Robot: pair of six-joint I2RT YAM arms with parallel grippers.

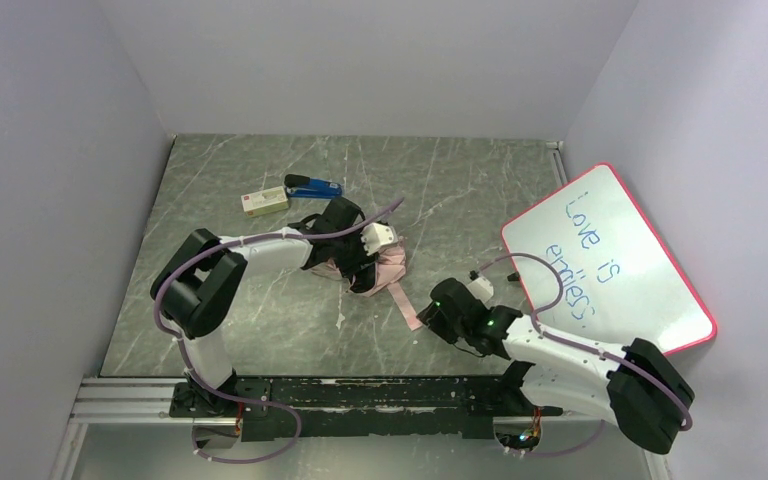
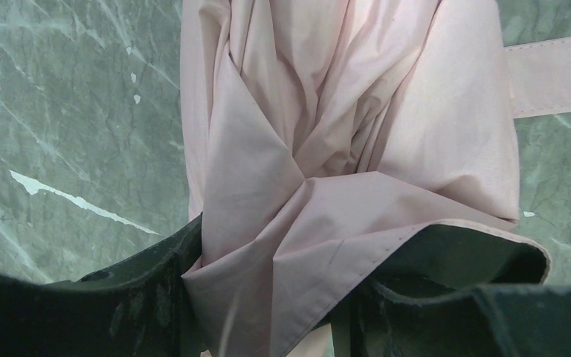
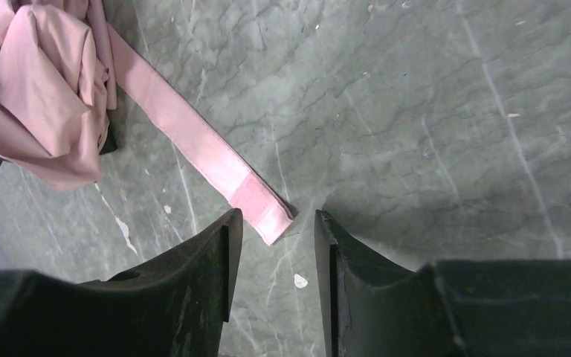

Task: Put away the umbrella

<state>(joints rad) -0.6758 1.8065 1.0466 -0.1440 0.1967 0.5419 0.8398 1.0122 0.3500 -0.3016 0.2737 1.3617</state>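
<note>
The pale pink umbrella (image 1: 390, 268) lies crumpled on the grey marbled table near its middle. My left gripper (image 1: 362, 262) is shut on its bunched fabric. In the left wrist view the fabric (image 2: 320, 149) fills the gap between the two dark fingers (image 2: 149, 297). The long pink strap (image 1: 406, 305) trails toward the near right. My right gripper (image 1: 440, 312) is open and low over the table. In the right wrist view the strap's end (image 3: 260, 201) lies just ahead of the gripper (image 3: 276, 238), between the fingertips and untouched. The shaft and handle are hidden.
A white board with a red rim and blue writing (image 1: 610, 260) leans at the right. A blue stapler (image 1: 312, 187) and a small cream box (image 1: 264, 201) lie at the back left. Grey walls close three sides.
</note>
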